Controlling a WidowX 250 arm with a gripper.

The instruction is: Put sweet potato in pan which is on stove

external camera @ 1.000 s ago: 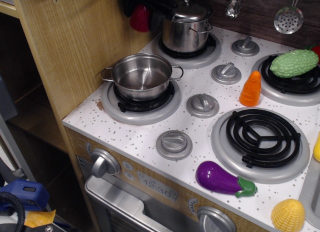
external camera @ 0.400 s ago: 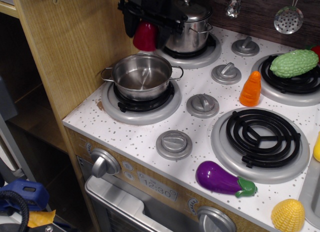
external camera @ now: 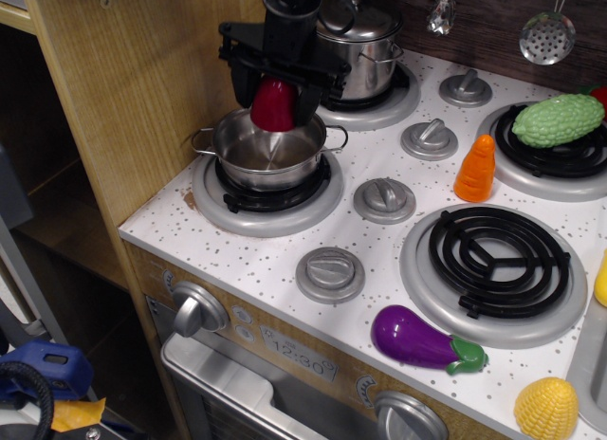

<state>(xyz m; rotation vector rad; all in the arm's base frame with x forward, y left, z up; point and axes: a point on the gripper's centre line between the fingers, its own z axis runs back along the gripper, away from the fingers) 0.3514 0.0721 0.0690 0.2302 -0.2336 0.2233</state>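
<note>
My black gripper [external camera: 274,106] is shut on the dark red sweet potato [external camera: 274,104] and holds it just above the far rim of the pan [external camera: 268,154]. The pan is a shiny, shallow, lidless steel pot with two loop handles. It sits on the front left burner of the stove [external camera: 285,260], which has a white speckled top. The inside of the pan shows no object in it. The upper part of the sweet potato is hidden between my fingers.
A taller lidded steel pot [external camera: 358,44] stands on the back left burner, right behind my gripper. An orange cone [external camera: 476,169], a green bumpy vegetable [external camera: 558,119], a purple eggplant [external camera: 424,339] and a yellow object [external camera: 546,408] lie to the right. A wooden wall [external camera: 142,80] stands on the left.
My gripper has come down and forward with the sweet potato, from beside the lidded pot to just over the pan's far rim.
</note>
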